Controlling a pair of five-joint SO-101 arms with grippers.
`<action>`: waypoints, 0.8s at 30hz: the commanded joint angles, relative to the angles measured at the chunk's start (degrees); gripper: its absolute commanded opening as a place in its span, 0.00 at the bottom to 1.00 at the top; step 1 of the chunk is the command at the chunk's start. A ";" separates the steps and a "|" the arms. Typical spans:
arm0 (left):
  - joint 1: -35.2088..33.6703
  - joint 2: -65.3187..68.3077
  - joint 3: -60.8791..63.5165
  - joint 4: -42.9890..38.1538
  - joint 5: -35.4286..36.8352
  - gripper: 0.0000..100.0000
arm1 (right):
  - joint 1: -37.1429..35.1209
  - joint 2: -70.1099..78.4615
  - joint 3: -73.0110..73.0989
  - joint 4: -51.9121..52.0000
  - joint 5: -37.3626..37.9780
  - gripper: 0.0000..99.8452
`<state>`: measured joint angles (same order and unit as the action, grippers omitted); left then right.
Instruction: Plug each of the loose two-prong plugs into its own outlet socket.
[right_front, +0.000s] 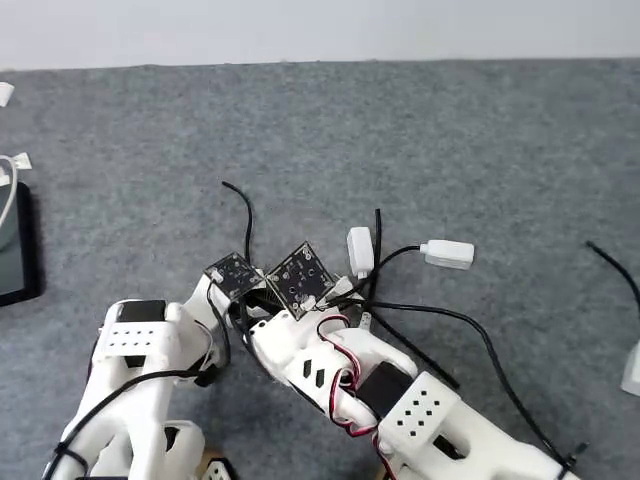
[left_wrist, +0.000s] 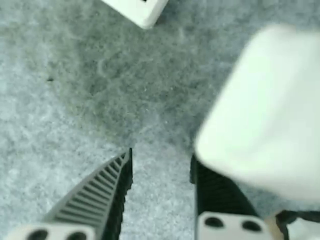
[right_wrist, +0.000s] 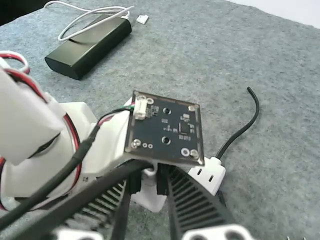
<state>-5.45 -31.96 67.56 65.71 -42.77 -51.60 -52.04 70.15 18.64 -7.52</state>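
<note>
A white outlet socket (right_wrist: 209, 173) with two slots lies on the grey carpet, a black cord (right_wrist: 243, 126) running from it. My right gripper (right_wrist: 148, 181) is shut in the air, short of the socket. The left arm's wrist board (right_wrist: 167, 128) hangs just above it. My left gripper (left_wrist: 160, 160) is open over bare carpet, with a white block corner (left_wrist: 142, 10) farther off. In the high view both wrist boards (right_front: 233, 272) (right_front: 300, 275) hide the grippers. Two white plugs (right_front: 360, 250) (right_front: 448, 253) on black cords lie just beyond them.
A black box (right_wrist: 87, 47) with a white cable (right_wrist: 95, 15) sits at the table's left edge (right_front: 15, 240). Another white piece (right_front: 632, 368) lies at the right edge. Black cords (right_front: 480, 345) cross the carpet by the right arm. A large white shape (left_wrist: 265, 125) crowds my left gripper.
</note>
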 joint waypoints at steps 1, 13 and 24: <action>0.97 0.00 -1.01 1.05 -1.76 0.12 | -0.31 -1.63 -0.70 0.22 0.70 0.01; -1.93 -3.34 -0.75 1.67 -1.41 0.12 | 2.95 -1.54 -0.70 -1.63 3.78 0.01; -6.42 -29.10 9.80 3.60 5.36 0.12 | 6.37 16.31 -0.62 -21.49 6.51 0.01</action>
<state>-11.69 -52.53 76.00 67.21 -40.13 -47.30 -41.76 72.79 1.76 -3.12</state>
